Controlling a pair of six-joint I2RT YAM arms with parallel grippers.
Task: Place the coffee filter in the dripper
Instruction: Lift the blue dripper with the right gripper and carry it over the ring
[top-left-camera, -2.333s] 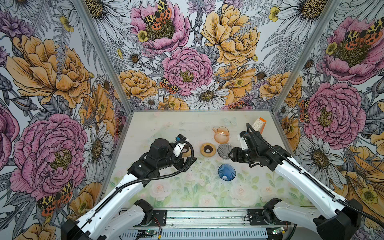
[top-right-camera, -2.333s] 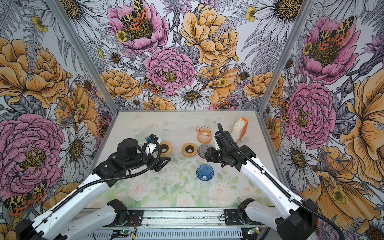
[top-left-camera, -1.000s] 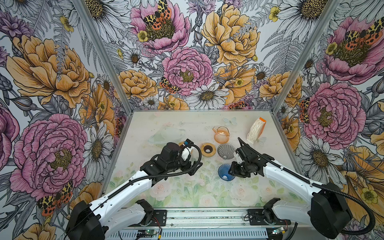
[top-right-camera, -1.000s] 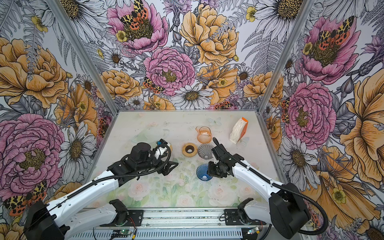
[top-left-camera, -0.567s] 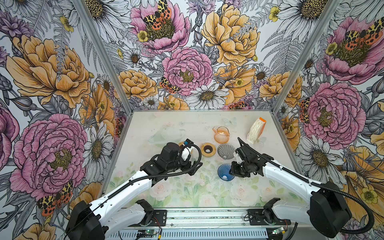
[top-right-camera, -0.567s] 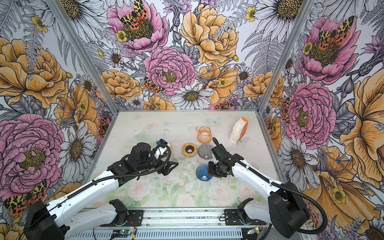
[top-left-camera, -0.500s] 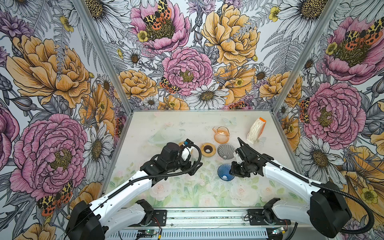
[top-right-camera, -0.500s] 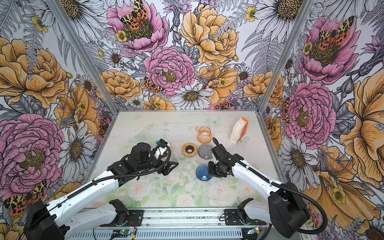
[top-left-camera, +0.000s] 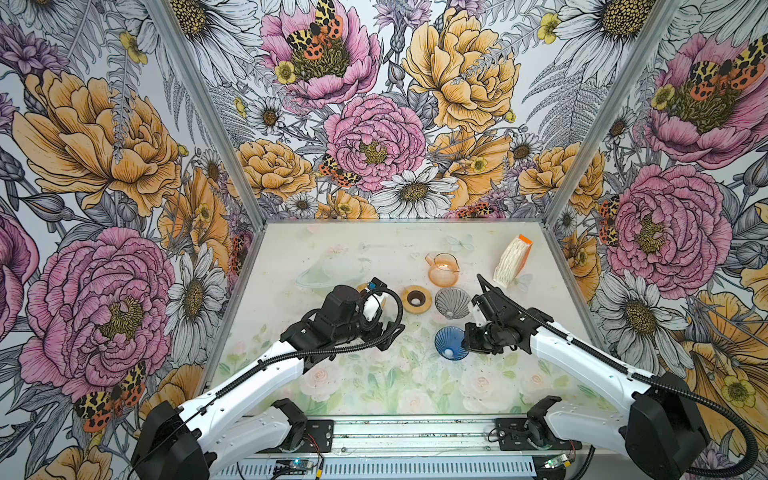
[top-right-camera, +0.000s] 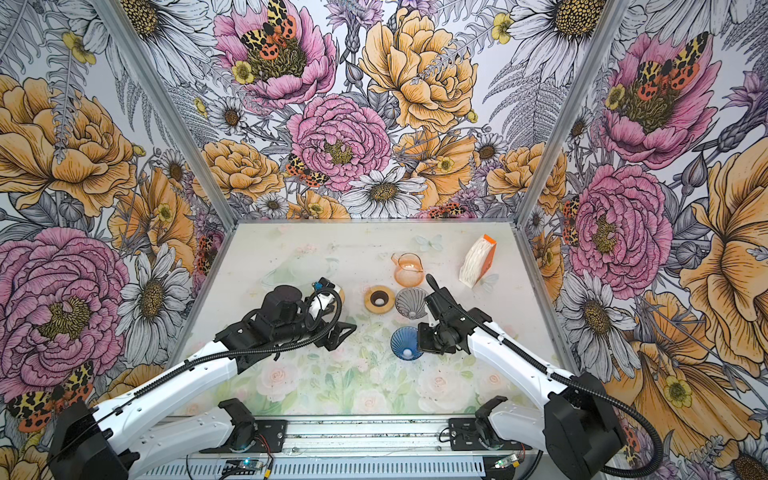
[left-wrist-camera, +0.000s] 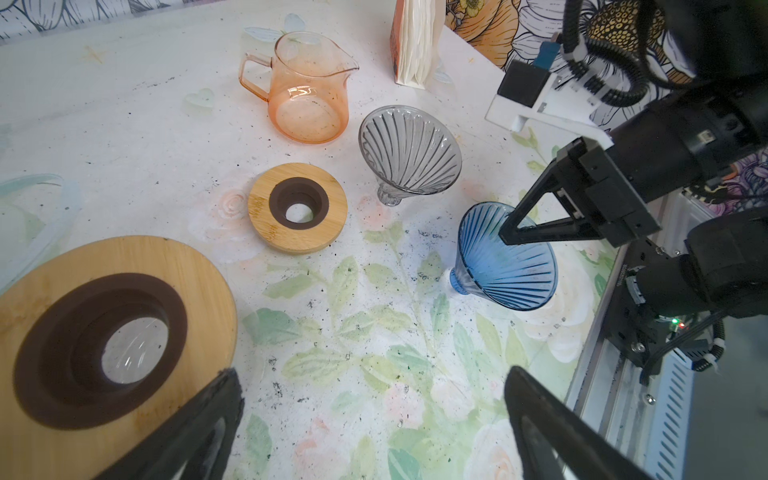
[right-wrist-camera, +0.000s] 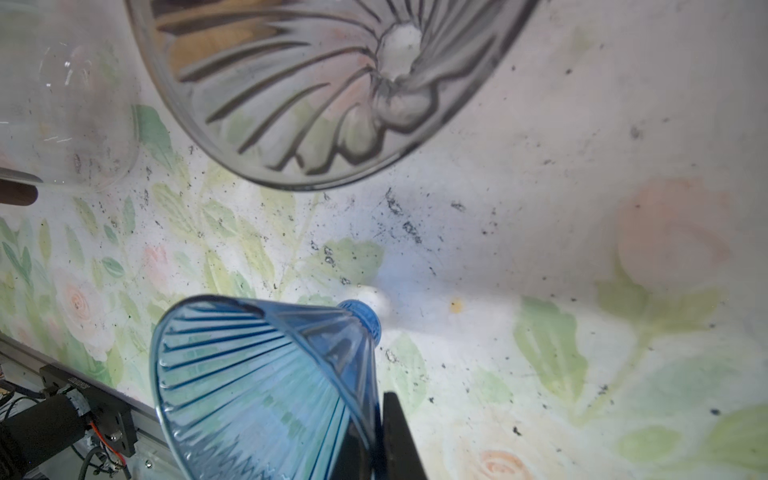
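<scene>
Blue dripper (top-left-camera: 451, 343) lies tilted, neck low, near centre of table (top-left-camera: 332, 249), toward 4 o'clock. Right gripper (left-wrist-camera: 509, 232) is clenched on its rim, the wall pinched between fingers (right-wrist-camera: 401, 449). Grey dripper (top-left-camera: 452, 296) sits at its 12 o'clock, apart. Filters (top-left-camera: 512, 262) stand in a pack at table's 2 o'clock, well apart from both arms. Left gripper (left-wrist-camera: 370, 415) is spread wide, holding nothing, beside wooden ring (left-wrist-camera: 95, 328).

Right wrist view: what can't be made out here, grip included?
- right gripper: fingers cut off by the frame edge, one behind the blue dripper wall.
- grey dripper: blurred, rim cut off by the frame edge.
- clear glass at the frame edge: too blurred to identify.
</scene>
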